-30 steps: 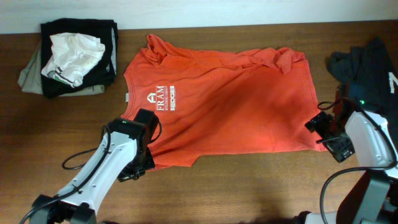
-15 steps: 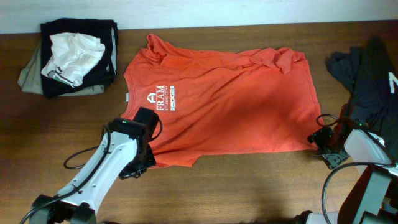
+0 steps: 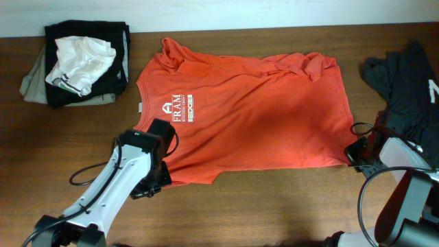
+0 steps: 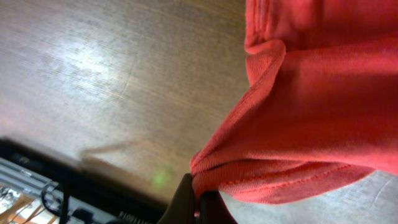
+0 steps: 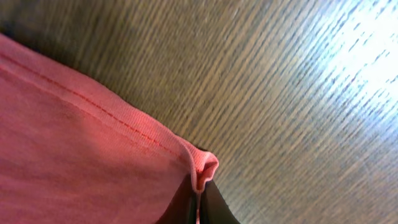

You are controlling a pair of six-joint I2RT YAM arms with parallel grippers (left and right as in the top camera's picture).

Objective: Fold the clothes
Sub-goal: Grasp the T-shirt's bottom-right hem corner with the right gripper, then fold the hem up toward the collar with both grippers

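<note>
The shirt lies flat and sideways on the table, neck to my left and hem to my right, lettering up, as I hold it by its two near corners. The left gripper is clamped tight on a bunched fold of red cloth at the near sleeve. The right gripper is closed to a sliver on the very tip of the near hem corner, with little more than the stitched edge between its fingers. I judge that thin bite the likeliest failure: if I lift or sweep across quickly, the hem could slide out and drop half the fold. The left grip looks to have several layers gathered in it, so pulling there may drag the chest askew rather than turn the edge over cleanly. If the two arms rise unevenly, the fold line will run crooked. The far edge is rumpled, with a lump of cloth bunched at the far hem corner and the far sleeve curled; folding over those would trap creases. A dark garment lies just beyond the right arm, and a wide swing there could snag it or its cable. The pile at far left is close to the shirt but no concern.
</note>
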